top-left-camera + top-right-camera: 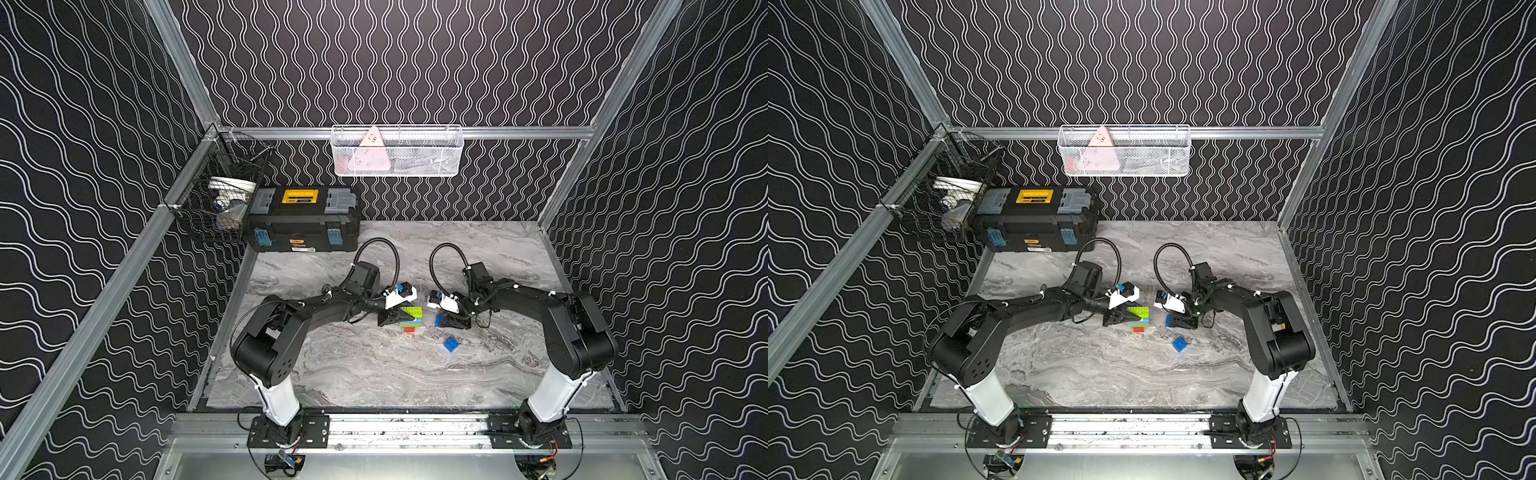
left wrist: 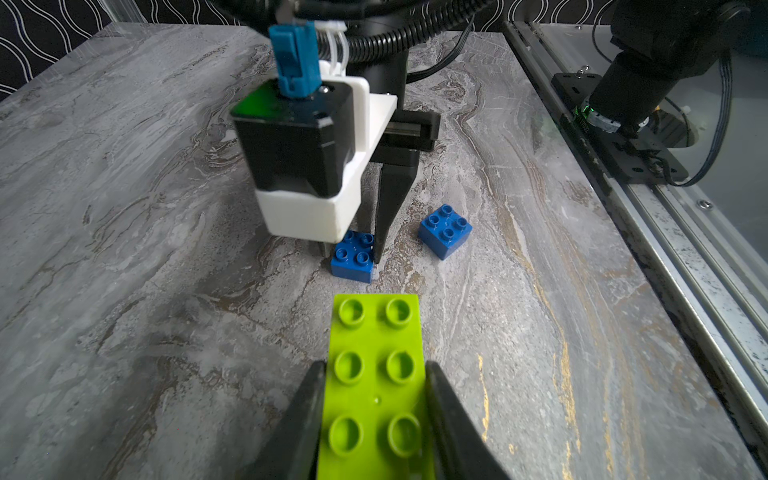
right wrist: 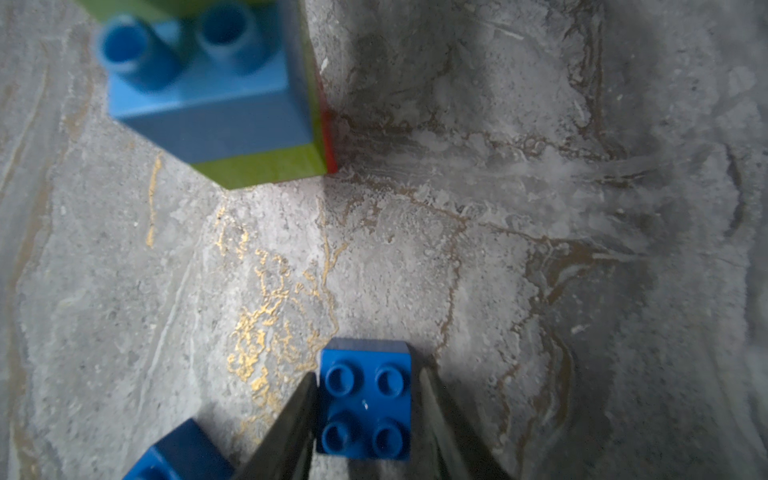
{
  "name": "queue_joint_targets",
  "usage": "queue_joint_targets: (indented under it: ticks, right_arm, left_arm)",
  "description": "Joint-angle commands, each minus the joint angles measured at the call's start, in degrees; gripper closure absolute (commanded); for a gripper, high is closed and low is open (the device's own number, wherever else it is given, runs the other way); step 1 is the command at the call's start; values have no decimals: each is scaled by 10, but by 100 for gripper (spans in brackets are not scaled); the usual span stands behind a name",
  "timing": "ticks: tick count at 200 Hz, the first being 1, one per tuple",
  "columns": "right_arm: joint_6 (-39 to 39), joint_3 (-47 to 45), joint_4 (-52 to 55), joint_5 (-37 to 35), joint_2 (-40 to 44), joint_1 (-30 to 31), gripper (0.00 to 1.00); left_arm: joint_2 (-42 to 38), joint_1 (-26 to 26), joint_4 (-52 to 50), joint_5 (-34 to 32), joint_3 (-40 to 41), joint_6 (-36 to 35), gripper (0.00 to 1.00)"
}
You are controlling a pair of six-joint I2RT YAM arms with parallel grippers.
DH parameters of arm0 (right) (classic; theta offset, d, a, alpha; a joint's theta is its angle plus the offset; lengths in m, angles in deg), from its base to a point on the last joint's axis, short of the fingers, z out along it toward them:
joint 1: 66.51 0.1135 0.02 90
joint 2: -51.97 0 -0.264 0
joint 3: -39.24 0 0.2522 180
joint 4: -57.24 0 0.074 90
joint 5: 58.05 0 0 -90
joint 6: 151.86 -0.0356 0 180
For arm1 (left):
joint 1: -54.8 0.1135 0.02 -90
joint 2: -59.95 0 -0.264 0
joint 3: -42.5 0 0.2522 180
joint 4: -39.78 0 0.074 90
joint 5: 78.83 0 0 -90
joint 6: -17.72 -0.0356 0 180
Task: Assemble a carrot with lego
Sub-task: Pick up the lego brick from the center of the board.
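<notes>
Loose dark blue brick (image 1: 450, 344) nearest front of marble table (image 1: 374, 374), studs up, clear of both arms. Behind it, part-built carrot (image 1: 413, 311) upright mid-table: red tip down, then lime green, light blue, lime green on top. Left gripper (image 2: 374, 365) clamped on top lime layer, fingers against both long sides. Just beside, right gripper (image 3: 366, 374) part open around second dark blue brick (image 3: 365, 407), which sits on table. Far back: black toolbox (image 1: 303, 220), black wire basket (image 1: 216, 199), white wire basket (image 1: 397, 151).
</notes>
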Motion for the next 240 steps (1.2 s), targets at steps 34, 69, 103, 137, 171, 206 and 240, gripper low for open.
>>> queue_joint_targets:
  ticks: [34, 69, 103, 137, 171, 206, 240]
  right_arm:
    - [12, -16, -21, 1, 10, 2, 59]
    - [14, -28, -44, -8, 18, 5, 57]
    - [12, -36, -63, -6, 22, 5, 58]
    - [13, -33, -53, 3, 18, 6, 62]
    - [17, -33, -48, 8, 18, 6, 71]
    - [-4, -43, -57, 55, 74, 5, 77]
    - [-41, -20, -14, 121, 147, 3, 77]
  left_arm:
    - [2, -1, -23, -6, -1, -10, 93]
    - [4, 0, -21, -5, -1, -9, 93]
    - [6, -1, -20, -4, 0, -8, 93]
    - [6, 0, -22, -4, 0, -10, 93]
    - [7, 0, -23, -3, 0, -10, 93]
    - [8, 0, -20, -4, 2, -10, 93]
    - [10, -4, -19, -6, 1, -14, 95]
